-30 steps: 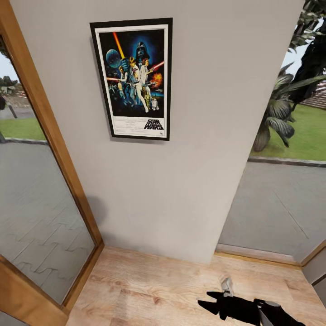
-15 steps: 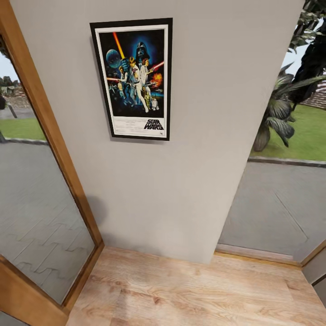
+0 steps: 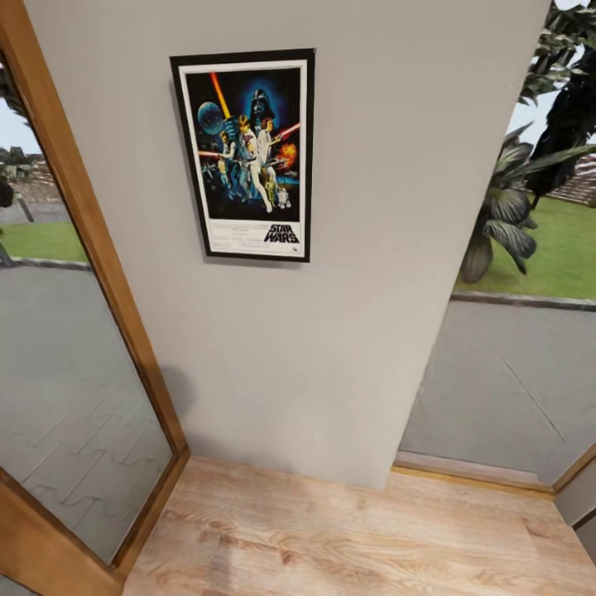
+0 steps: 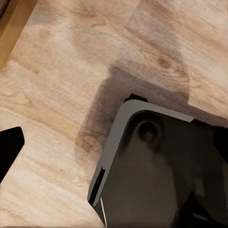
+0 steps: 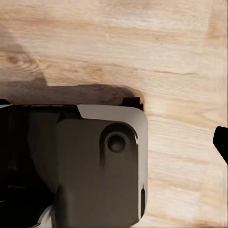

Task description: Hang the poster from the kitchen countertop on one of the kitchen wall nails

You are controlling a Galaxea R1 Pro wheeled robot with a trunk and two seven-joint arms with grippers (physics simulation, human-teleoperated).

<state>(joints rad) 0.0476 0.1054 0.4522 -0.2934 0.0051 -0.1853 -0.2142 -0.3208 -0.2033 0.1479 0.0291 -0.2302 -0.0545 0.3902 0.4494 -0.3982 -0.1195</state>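
Observation:
The poster (image 3: 247, 155), a Star Wars print in a black frame with a white inner border, hangs upright and flat on the pale grey wall (image 3: 356, 248), high and left of centre in the head view. The kitchen countertop is out of view. In the left wrist view one black fingertip (image 4: 9, 147) juts in at the picture's edge over the wood floor. The right wrist view has a black fingertip (image 5: 221, 142) at its edge in the same way. Both sets of fingers stand wide apart with nothing between them.
A wood-framed glass door (image 3: 91, 248) borders the wall on the left, and a glass pane (image 3: 505, 381) with plants outside on the right. Light plank floor (image 3: 331, 538) runs up to the wall. My grey base (image 4: 156, 175) (image 5: 99, 166) sits under both wrists.
A black arm at the head view's lower right one second ago has gone from the picture. The whole view has shifted slightly, so the poster sits a little lower in it.

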